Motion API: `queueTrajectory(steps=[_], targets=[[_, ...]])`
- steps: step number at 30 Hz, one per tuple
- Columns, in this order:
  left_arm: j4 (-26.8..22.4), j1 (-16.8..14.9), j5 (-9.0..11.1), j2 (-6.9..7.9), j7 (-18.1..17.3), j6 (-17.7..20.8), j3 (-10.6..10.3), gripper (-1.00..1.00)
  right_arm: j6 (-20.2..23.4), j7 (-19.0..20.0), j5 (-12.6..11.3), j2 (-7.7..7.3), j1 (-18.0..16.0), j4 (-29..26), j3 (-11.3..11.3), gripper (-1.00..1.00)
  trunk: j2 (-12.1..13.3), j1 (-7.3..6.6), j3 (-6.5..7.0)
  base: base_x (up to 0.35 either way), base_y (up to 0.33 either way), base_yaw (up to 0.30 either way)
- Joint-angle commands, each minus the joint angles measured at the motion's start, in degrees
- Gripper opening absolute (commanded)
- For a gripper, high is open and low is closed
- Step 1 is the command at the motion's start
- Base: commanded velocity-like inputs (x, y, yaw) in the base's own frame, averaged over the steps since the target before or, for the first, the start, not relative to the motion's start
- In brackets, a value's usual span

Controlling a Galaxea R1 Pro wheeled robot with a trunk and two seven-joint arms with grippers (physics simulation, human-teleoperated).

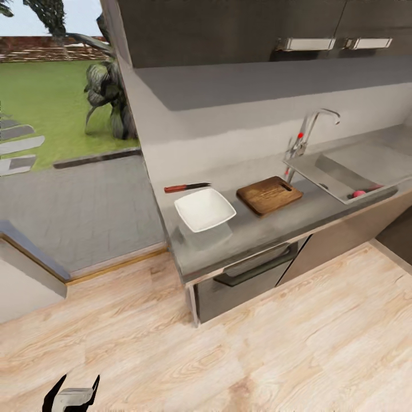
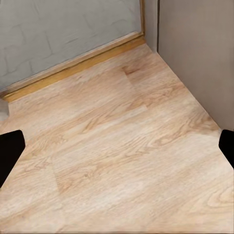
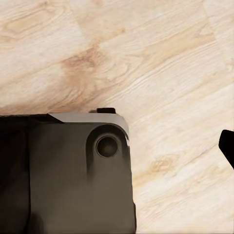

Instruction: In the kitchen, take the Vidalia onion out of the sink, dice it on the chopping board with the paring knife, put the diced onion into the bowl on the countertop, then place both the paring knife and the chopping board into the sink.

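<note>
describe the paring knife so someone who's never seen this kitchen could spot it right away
Find the long grey countertop under the dark wall cabinets, with the sink at one end. At the opposite end, behind the white bowl and close to the wall, lies the paring knife. It is the only slim thing there, with a red handle and dark blade.

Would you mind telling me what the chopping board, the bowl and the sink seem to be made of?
The chopping board looks like brown wood with a matte finish: grain lines show on its face. The bowl seems to be glossy white ceramic, or perhaps plastic; it is smooth, without markings. The sink looks like brushed stainless steel, plain grey like its tap.
</note>
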Motion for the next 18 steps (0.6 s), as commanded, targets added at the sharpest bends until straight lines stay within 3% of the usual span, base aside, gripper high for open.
queueTrajectory(steps=[1,11,18], targets=[[0.22,-0.09,0.04,0.05,-0.56,-0.20,0.50,1.00,-0.06,-0.51,0.17,0.00,-0.03,0.02,0.26,1.00,-0.11,0.01,-0.10,-0.229,0.230,-0.001],[0.22,-0.09,0.04,-0.19,-0.54,-0.11,0.46,1.00,-0.06,-0.51,0.13,0.02,-0.03,0.03,0.26,1.00,-0.11,0.01,-0.10,-0.133,0.236,0.000],[0.23,-0.09,0.04,-1.36,-0.58,-0.03,0.50,1.00,-0.06,-0.51,0.16,0.02,-0.03,0.02,0.34,1.00,-0.11,0.01,-0.10,-0.014,0.002,0.000]])
